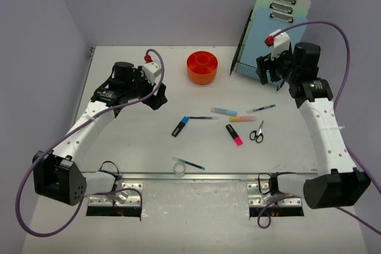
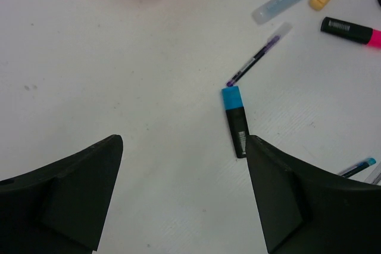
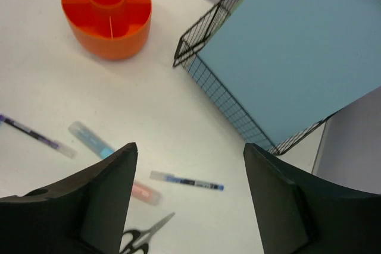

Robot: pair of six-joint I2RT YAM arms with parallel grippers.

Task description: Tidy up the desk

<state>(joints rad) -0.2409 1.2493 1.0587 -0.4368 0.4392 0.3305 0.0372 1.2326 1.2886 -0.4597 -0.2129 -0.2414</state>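
The white desk point(image 1: 125, 147) holds scattered stationery. There is a black highlighter with a blue cap point(image 1: 180, 127) point(image 2: 235, 120), a purple pen point(image 1: 202, 118) point(image 2: 257, 59), a light blue highlighter point(image 1: 224, 111) point(image 3: 89, 138), a yellow-orange highlighter point(image 1: 242, 119), a blue pen point(image 1: 261, 109) point(image 3: 187, 181), a pink and black highlighter point(image 1: 234, 135) point(image 2: 351, 30) and scissors point(image 1: 257, 132) point(image 3: 146, 236). My left gripper point(image 1: 159, 96) point(image 2: 184, 144) is open and empty, above bare desk left of the blue-capped highlighter. My right gripper point(image 1: 268, 75) point(image 3: 190, 147) is open and empty, high above the blue pen.
An orange round organizer point(image 1: 202, 67) point(image 3: 107, 10) stands at the back centre. A black wire rack point(image 1: 241, 57) point(image 3: 238, 105) holding blue clipboards point(image 1: 277, 22) stands at the back right. Another blue pen point(image 1: 189, 163) and a small clear ring point(image 1: 179, 169) lie by the front rail point(image 1: 196, 176).
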